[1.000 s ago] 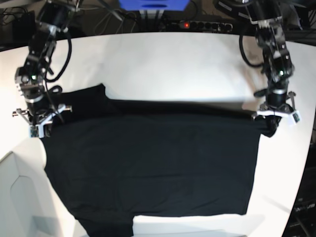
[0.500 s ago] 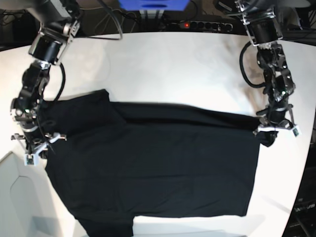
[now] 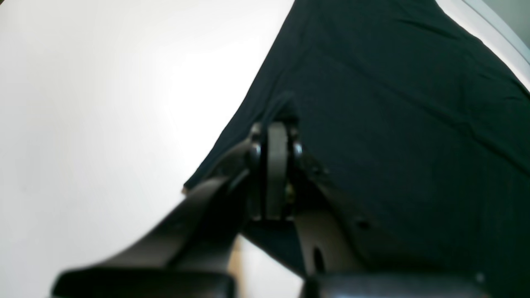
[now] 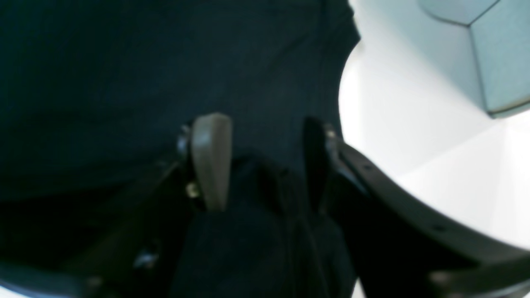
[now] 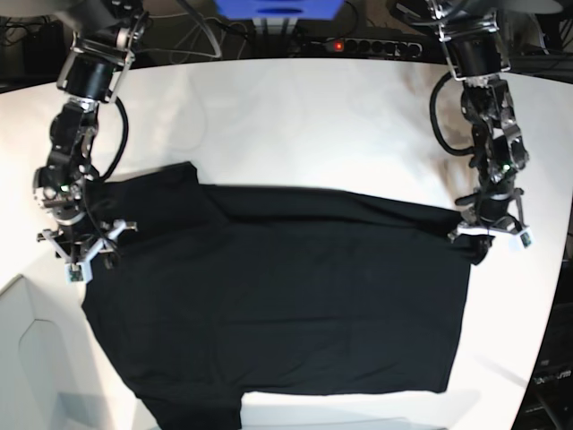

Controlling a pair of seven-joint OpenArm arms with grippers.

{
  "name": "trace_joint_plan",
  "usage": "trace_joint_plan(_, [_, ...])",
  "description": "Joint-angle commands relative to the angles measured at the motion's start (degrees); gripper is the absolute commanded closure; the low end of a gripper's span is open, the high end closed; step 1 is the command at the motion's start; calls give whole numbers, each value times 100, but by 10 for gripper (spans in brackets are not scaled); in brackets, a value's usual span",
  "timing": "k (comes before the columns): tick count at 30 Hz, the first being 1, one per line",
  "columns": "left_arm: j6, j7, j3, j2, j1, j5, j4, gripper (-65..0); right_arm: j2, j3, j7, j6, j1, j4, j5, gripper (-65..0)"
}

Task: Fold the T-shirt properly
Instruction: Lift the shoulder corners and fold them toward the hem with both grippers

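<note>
A large black short-sleeved fabric T-shirt (image 5: pixel 277 305) is lying spread across the white table (image 5: pixel 295 125), filling the lower frame. The left gripper (image 5: pixel 488 235) is pinching its right edge; the right gripper (image 5: pixel 82 253) is hovering spread apart over the left edge.

Table (image 5: pixel 295 125): you see a white surface with a rounded edge.
Power strip (image 5: pixel 363 45): black, lying behind the table, red switch lit.
Blue box (image 5: pixel 277 9): beside the strip.

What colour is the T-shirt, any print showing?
Plain black T-shirt, no print visible; clearest in the base view.
</note>
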Motion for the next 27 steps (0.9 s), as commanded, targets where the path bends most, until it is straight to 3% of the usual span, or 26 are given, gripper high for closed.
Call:
trace_joint_plan(1, [-7, -127, -38, -87, -96, -9, 92, 0, 95, 49, 118, -24, 98, 2, 75, -331])
trace_joint_plan(7, [-7, -127, -29, -87, -96, -9, 92, 0, 104, 23, 153, -24, -16, -280, 75, -318])
trace_joint_plan(11, [-7, -127, -29, -87, -96, -9, 92, 0, 104, 14, 153, 64, -16, -297, 75, -275])
trace_joint_plan(15, [-7, -154, -3, -87, -105, -9, 83, 0, 86, 41, 153, 644, -7, -306, 75, -123])
trace_joint_plan(18, [-7, -154, -3, -87, -114, -9, 83, 0, 86, 32, 127, 680, 28, -350, 75, 0])
trace_joint_plan(27, [-7, -154, -3, -78, -158, -9, 83, 0, 191, 58, 109, 688, 450, -464, 75, 0])
